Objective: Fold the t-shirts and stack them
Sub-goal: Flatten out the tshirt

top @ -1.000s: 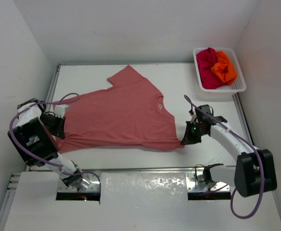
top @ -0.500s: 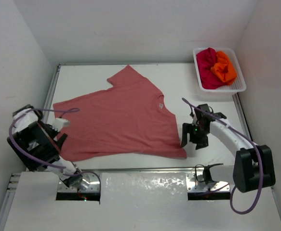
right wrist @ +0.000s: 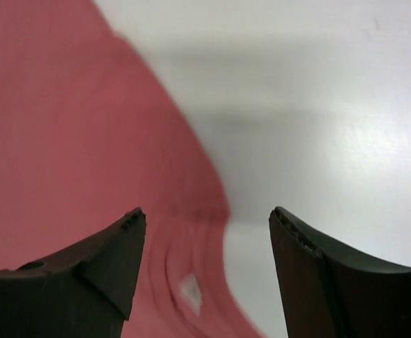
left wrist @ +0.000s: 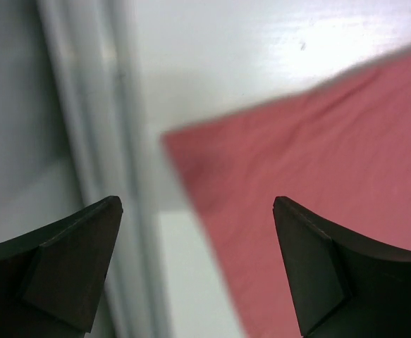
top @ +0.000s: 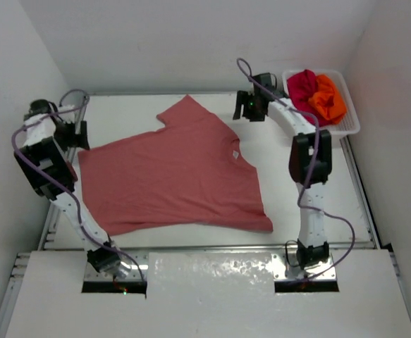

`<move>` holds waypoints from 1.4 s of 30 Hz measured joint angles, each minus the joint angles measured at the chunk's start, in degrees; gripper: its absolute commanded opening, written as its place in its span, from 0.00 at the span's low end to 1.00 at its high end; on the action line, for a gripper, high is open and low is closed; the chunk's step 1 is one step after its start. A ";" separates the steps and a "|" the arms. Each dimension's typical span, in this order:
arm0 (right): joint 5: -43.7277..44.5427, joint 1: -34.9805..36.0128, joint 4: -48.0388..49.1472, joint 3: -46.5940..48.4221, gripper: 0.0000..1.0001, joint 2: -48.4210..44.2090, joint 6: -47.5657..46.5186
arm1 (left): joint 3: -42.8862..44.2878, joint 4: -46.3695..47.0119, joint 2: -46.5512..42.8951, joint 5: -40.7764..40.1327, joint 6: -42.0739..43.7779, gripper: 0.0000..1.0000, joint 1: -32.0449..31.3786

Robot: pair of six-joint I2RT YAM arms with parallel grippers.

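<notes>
The salmon-pink t-shirt [top: 173,172] lies spread flat on the white table [top: 304,190], touched by neither gripper. My left gripper [top: 77,135] hovers open at the far left, over the shirt's left corner [left wrist: 318,162]; its jaws [left wrist: 198,204] are empty. At the far side, my right gripper [top: 250,108] hovers open beside the basket. Below its empty jaws [right wrist: 209,215] I see the shirt's collar edge [right wrist: 71,127] and a white label [right wrist: 191,292]. The crimson t-shirt [top: 302,95] and the orange t-shirt [top: 329,98] lie bunched in the basket.
The white mesh basket [top: 325,131] stands at the far right corner. A metal rail [left wrist: 85,127] runs along the table's left edge under my left gripper. White walls close in on the left, back and right.
Both grippers opened and let go of the pink shirt's near edge. Both arms then swung to the far side, left to the far-left corner, right toward the basket. The shirt now lies flatter.
</notes>
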 measured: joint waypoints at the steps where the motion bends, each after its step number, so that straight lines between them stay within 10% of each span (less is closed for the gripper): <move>1: 0.24 0.20 -0.74 5.31 0.68 4.57 0.24 | 0.59 0.90 2.51 -0.55 -2.23 0.87 -1.57; 11: -0.83 4.15 -2.40 11.45 0.53 16.87 2.45 | 1.55 4.50 10.21 -3.17 -8.74 0.69 -3.34; 17: -0.07 5.33 2.99 3.58 0.01 13.79 5.31 | 0.66 6.23 9.88 -4.11 -8.41 0.02 -4.72; 31: 7.74 -4.72 10.56 -13.20 0.00 3.78 12.90 | 18.75 15.17 19.89 -0.57 -12.98 0.00 -20.02; 33: 8.90 -6.49 9.75 -11.78 0.11 4.04 12.66 | 24.26 18.75 22.62 -1.62 -13.88 0.12 -23.58; 34: 9.38 -7.48 8.92 -9.77 0.41 4.59 12.52 | 26.23 20.55 23.58 -2.10 -14.19 0.41 -25.35; 38: 9.60 -9.14 6.88 0.98 0.73 8.74 10.97 | 30.91 24.26 25.40 -3.56 -15.80 0.91 -28.50; 42: 8.85 -9.18 5.22 5.40 0.88 8.92 8.07 | 31.78 25.22 24.57 -4.61 -17.84 1.00 -26.69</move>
